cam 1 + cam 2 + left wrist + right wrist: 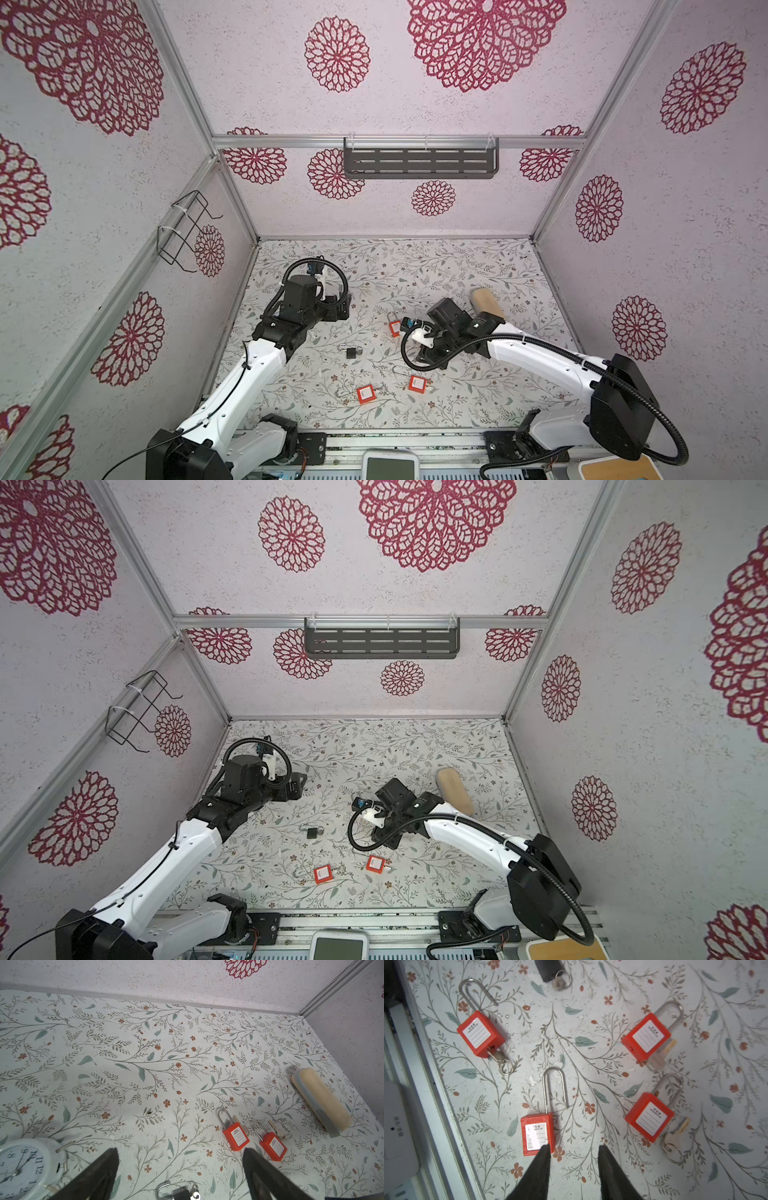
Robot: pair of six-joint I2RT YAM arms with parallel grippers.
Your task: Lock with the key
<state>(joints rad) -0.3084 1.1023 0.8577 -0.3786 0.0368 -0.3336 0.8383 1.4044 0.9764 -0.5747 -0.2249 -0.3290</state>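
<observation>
Floral table (591, 1076); red padlock (537, 1134) lies by the near edge, middle, shackle (544, 1095) popped open. Right gripper (574, 1148) hovers over its bottom end, jaws apart, empty; left gripper (180, 1152) gaping, idle. Best: press shackle home first, then pinch key (432, 388) squarely

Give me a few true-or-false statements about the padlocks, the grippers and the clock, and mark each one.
1. Four red padlocks lie on the table. True.
2. The left gripper holds the black padlock. False: it is open and holds nothing; the black padlock lies on the table.
3. The right gripper is open, with nothing between its fingers. True.
4. The clock is black. False: it is white.
</observation>
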